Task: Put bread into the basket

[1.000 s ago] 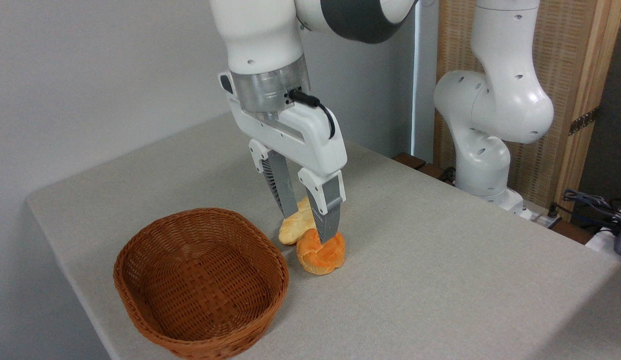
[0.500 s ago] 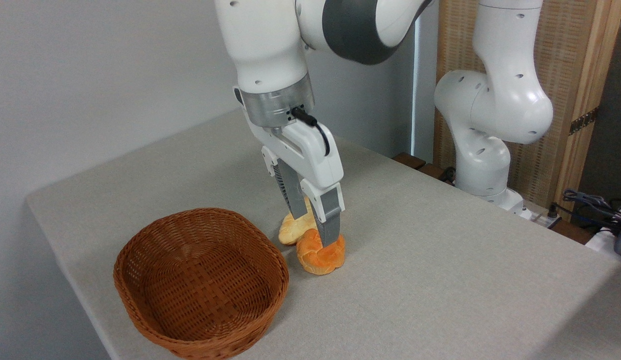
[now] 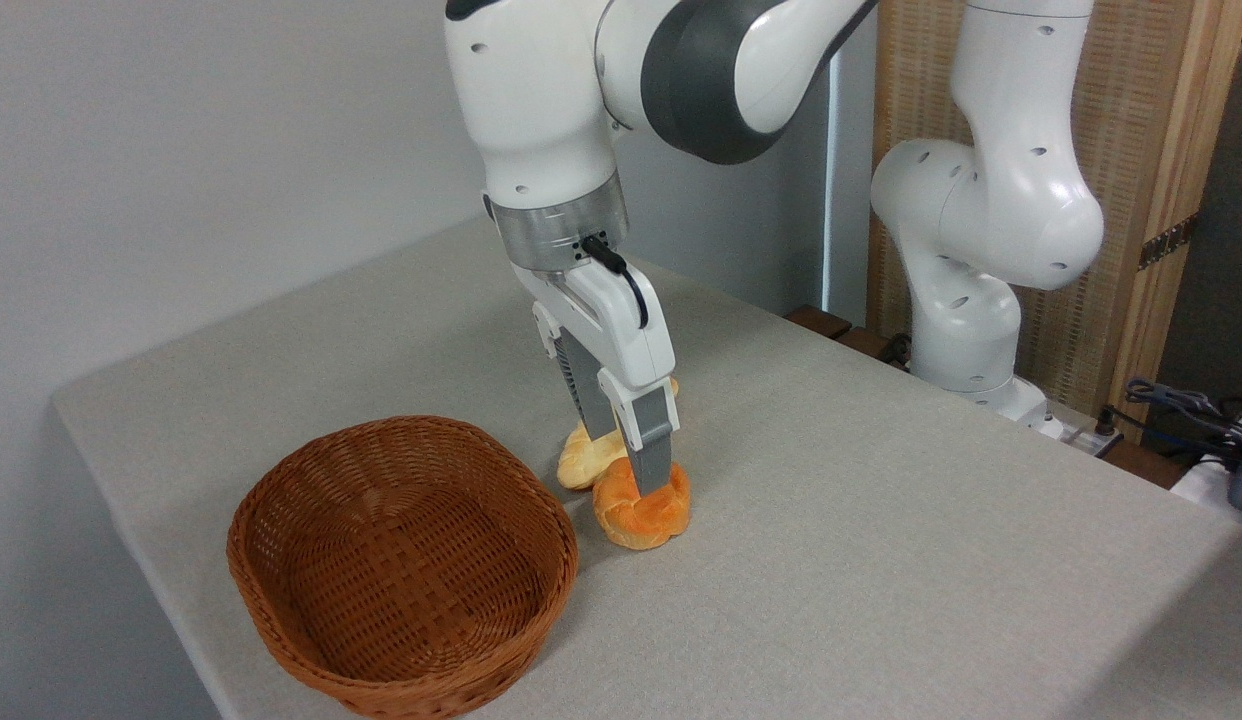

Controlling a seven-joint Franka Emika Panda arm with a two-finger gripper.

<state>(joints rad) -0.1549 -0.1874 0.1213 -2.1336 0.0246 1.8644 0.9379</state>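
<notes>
A grey tabletop (image 3: 881,560) fills most of the view, with the white arm (image 3: 541,110) reaching down over its middle. The wicker basket (image 3: 401,560) sits at the near left edge, holding nothing. Just right of the basket's rim lies the bun (image 3: 643,512), orange-golden and knotted on top, paler underneath, resting on the tabletop. A longer, paler loaf (image 3: 587,455) lies directly behind the bun and touching it (partly hidden by the fingers), crowding the far side of the grasp. The hand (image 3: 643,470) points down at the bun, its near finger (image 3: 653,450) still above the bun's top and the far one between bun and loaf; the fingers stand wide open and do not grip the bun.
</notes>
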